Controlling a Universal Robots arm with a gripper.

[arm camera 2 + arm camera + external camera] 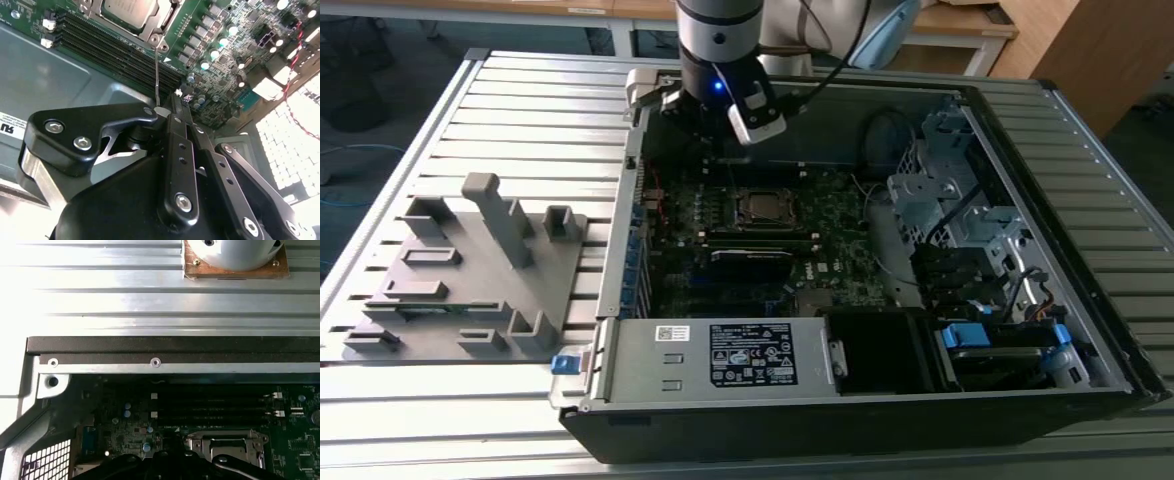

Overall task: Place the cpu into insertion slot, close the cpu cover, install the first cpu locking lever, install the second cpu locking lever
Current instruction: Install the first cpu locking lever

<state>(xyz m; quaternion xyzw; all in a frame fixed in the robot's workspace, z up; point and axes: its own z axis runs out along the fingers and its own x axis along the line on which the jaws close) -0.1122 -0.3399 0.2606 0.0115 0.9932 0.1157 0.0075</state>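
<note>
- While the tool [704, 130] is hung over the rear part of the open computer case [1067, 210], its fingers [125, 117] are seen pressed together in the second wrist view, and the free end of a thin locking lever [157, 75] seems to be pinched between them.
- The lever is raised off the motherboard [225, 35] and is attached at a corner of the insertion slot [736, 208].
- The cpu [125, 9] is seated in the slot, and the cpu cover [159, 24] is laid flat over its edges.
- Long black memory slots [110, 45] are found just beside the socket.
- The case is laid on its side on the slatted bench [520, 110], and a grey fixture [480, 270] is placed on the bench at the exterior view's left.
</note>
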